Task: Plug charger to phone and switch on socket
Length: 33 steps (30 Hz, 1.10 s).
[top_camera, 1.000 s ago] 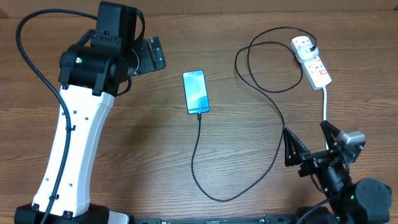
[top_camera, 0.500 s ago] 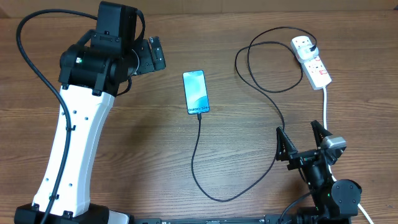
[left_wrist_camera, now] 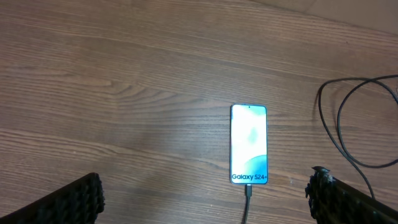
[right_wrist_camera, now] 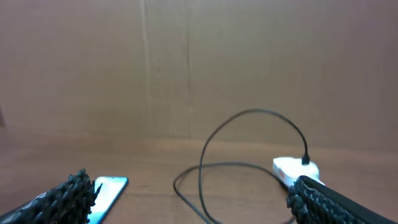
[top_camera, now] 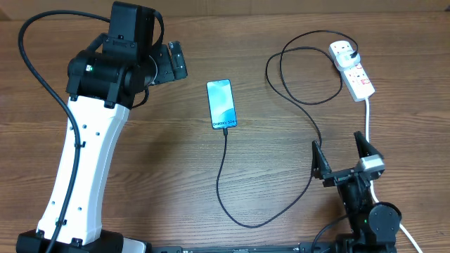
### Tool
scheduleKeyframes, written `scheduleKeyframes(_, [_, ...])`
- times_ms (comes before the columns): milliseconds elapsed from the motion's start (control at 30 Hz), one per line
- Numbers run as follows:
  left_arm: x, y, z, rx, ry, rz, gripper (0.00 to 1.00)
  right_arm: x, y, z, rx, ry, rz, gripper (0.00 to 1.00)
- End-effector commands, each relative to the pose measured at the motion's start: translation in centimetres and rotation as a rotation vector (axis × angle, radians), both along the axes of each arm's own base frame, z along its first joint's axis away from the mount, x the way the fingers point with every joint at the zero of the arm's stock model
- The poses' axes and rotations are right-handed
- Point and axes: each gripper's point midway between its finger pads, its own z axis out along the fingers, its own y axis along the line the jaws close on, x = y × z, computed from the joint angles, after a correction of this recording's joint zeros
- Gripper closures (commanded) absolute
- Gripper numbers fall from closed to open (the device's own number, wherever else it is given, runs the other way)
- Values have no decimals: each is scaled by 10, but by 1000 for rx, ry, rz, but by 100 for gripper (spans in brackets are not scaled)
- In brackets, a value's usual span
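The phone [top_camera: 221, 104] lies flat mid-table with its blue-teal screen lit, and it also shows in the left wrist view [left_wrist_camera: 249, 144] and the right wrist view [right_wrist_camera: 106, 194]. The black charger cable [top_camera: 223, 190] is plugged into its bottom edge, loops along the table and ends in a plug in the white socket strip [top_camera: 351, 67] at the far right. My left gripper [top_camera: 172, 62] is open and empty, left of the phone and above the table. My right gripper [top_camera: 340, 158] is open and empty near the front edge, well short of the strip [right_wrist_camera: 293, 170].
The strip's thick white cord [top_camera: 367, 116] runs toward the front edge past my right gripper. A brown cardboard wall [right_wrist_camera: 199, 62] stands behind the table. The left arm's white body [top_camera: 81, 169] covers the left side of the wooden table [top_camera: 162, 161].
My right arm has come down lower and turned, its open fingers now pointing up the table. The left arm, phone and cable have not moved.
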Motion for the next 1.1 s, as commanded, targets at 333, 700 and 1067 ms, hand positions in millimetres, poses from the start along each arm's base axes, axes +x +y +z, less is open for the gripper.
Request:
scheduleKeyframes(333, [1, 4, -1, 18, 1, 3, 0, 5, -22, -39, -16, 147, -134, 0])
scheduleKeyframes(700, [1, 4, -2, 18, 2, 3, 0, 5, -22, -40, -17, 148, -130, 0])
scheduleKeyframes(1067, [1, 4, -1, 18, 1, 3, 0, 5, -21, -39, -51, 142, -124, 0])
